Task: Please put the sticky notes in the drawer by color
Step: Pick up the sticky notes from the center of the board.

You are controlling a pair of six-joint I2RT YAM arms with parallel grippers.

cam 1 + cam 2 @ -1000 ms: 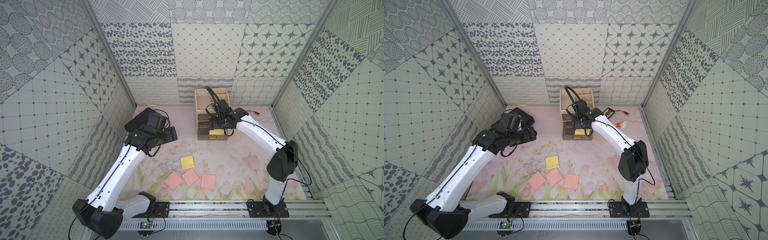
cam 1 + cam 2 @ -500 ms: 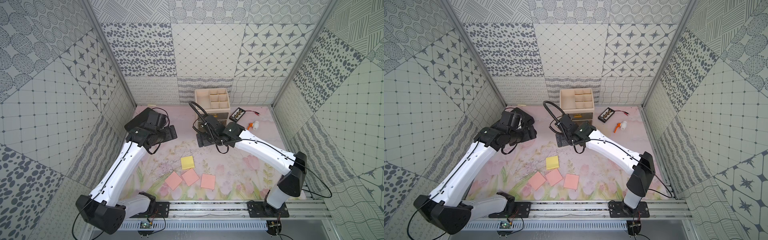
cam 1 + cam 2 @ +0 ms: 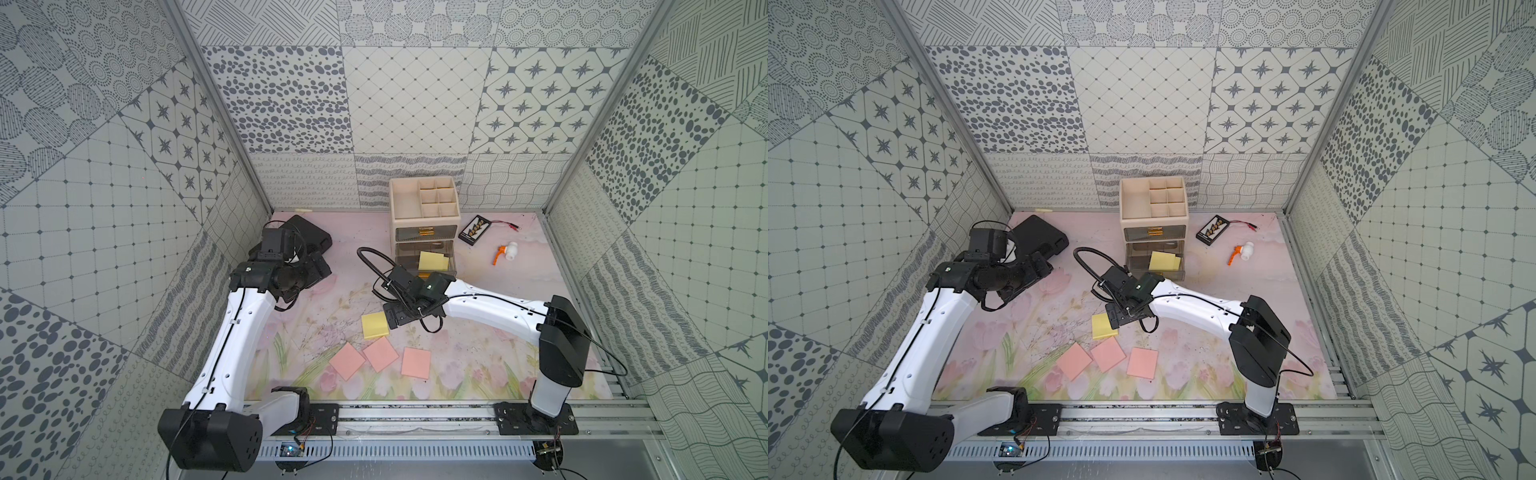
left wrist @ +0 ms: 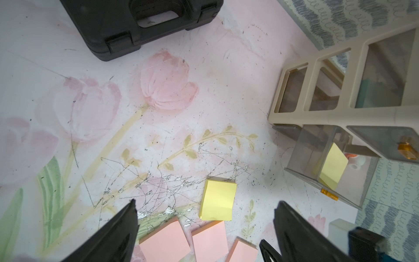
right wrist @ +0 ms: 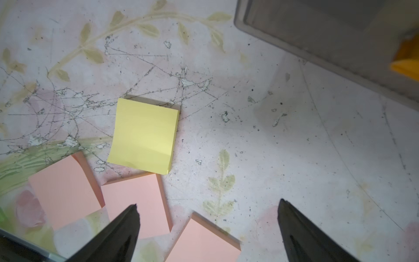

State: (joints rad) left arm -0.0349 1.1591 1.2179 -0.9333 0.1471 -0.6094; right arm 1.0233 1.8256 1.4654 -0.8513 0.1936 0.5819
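Note:
One yellow sticky note (image 3: 375, 331) lies flat on the mat, with three pink sticky notes (image 3: 380, 353) in a row in front of it. My right gripper (image 3: 394, 321) hovers open at the yellow pad's right edge; in the right wrist view the gripper (image 5: 207, 217) holds nothing, and the yellow pad (image 5: 144, 136) lies ahead of it. The cream drawer chest (image 3: 424, 219) stands at the back. Its middle drawer (image 3: 401, 254) is pulled out, with yellow notes (image 3: 432, 262) inside. My left gripper (image 3: 318, 270) is open and empty at the left.
A black plastic case (image 3: 307, 235) lies at the back left, just behind my left arm. Right of the chest are a small black box with a red wire (image 3: 476, 228) and an orange-and-white part (image 3: 507, 252). Patterned walls close three sides.
My right arm has pulled back from the open drawer towards the front, leaving a yellow note in it, and now hangs open beside the yellow pad on the mat. The left arm shifted to the left.

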